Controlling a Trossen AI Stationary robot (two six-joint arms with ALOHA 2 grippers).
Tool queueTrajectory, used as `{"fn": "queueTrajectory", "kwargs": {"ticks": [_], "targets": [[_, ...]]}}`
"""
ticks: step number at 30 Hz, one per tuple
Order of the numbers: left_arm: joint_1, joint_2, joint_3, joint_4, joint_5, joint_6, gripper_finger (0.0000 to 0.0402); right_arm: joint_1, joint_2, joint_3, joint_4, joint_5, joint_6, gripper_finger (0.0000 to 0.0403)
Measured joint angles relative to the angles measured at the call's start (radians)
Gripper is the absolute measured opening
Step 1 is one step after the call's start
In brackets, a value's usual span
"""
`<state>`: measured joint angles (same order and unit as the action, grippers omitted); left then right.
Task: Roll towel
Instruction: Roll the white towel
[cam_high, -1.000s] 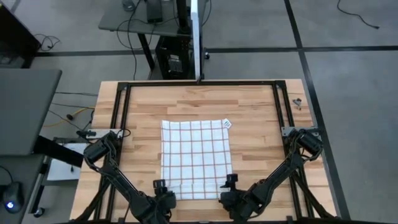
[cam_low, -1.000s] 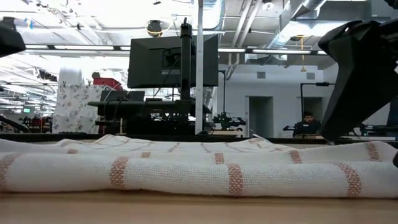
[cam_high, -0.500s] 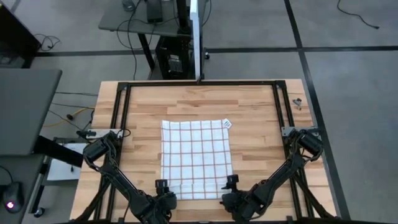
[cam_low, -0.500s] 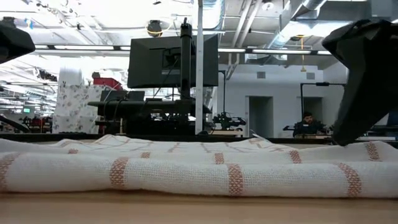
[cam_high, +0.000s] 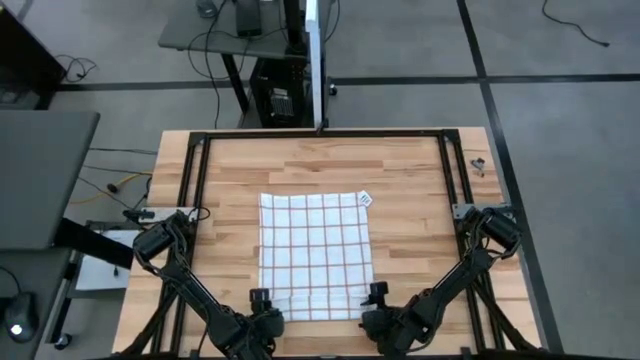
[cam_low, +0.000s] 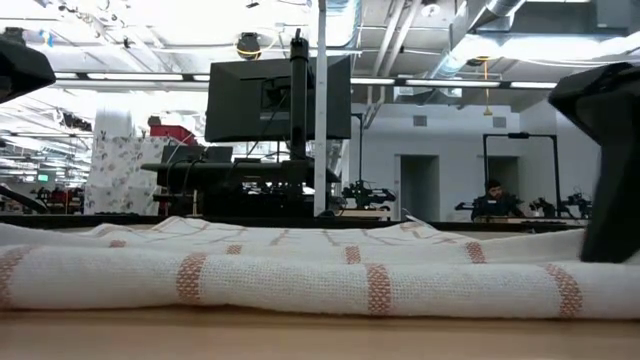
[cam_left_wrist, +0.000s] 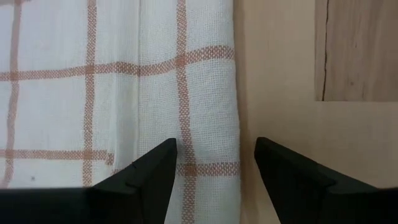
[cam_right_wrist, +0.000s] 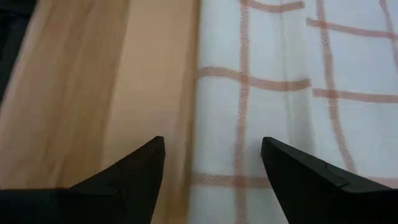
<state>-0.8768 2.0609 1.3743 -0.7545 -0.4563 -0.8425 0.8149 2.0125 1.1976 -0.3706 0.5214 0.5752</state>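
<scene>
The towel (cam_high: 315, 250), white with a reddish-brown grid, lies spread on the wooden table (cam_high: 410, 180). Its near end is turned over into a low thick band (cam_low: 300, 280). My left gripper (cam_high: 261, 298) stands open at the towel's near left corner, and its fingers straddle the towel's near edge. My right gripper (cam_high: 377, 292) stands open at the near right corner, with one finger over the cloth (cam_right_wrist: 261, 93) and the other over bare wood. The low view shows one dark finger (cam_low: 610, 170) of the right gripper low behind the band. I cannot see either gripper touching the towel.
A black frame (cam_high: 320, 134) runs around the table's far part, with an upright post (cam_high: 320, 60) at the middle of the far edge. Bare wood lies to the left and right of the towel and beyond it. Desks and a monitor (cam_low: 280, 95) stand beyond the table.
My right gripper has edged a little toward the table's right edge and down, staying open at the towel's near right corner. The towel has not moved.
</scene>
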Motion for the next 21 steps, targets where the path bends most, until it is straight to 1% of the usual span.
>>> {"fn": "queueTrajectory", "kwargs": {"ticks": [6, 9, 11, 13, 17, 18, 19, 21], "targets": [[0.001, 0.000, -0.034, 0.009, 0.008, -0.042, 0.0205, -0.022, 0.000, -0.007, -0.041, -0.002, -0.004, 0.0259], [0.001, 0.000, -0.034, 0.010, 0.010, -0.011, 0.0197, -0.027, 0.000, -0.014, -0.035, -0.026, -0.004, 0.0243], [0.001, 0.001, -0.034, 0.014, 0.012, 0.004, 0.0175, -0.027, 0.000, -0.024, -0.025, -0.042, -0.004, 0.0216], [0.001, 0.001, -0.033, 0.017, 0.017, 0.002, 0.0137, -0.027, 0.000, -0.037, -0.022, -0.063, 0.007, 0.0172], [0.001, 0.002, -0.033, 0.008, 0.016, -0.041, 0.0038, -0.028, 0.000, -0.046, -0.015, -0.097, 0.060, 0.0053], [0.002, 0.002, -0.034, -0.001, 0.015, -0.055, 0.0020, -0.029, 0.000, -0.046, -0.007, -0.108, 0.060, 0.0027], [0.004, 0.002, -0.035, -0.006, 0.017, -0.075, 0.0011, -0.030, 0.000, -0.047, -0.003, -0.115, 0.061, 0.0016], [0.007, -0.003, -0.035, -0.015, 0.044, -0.134, 0.0006, -0.032, -0.004, -0.048, 0.006, -0.149, 0.080, 0.0013]]}}
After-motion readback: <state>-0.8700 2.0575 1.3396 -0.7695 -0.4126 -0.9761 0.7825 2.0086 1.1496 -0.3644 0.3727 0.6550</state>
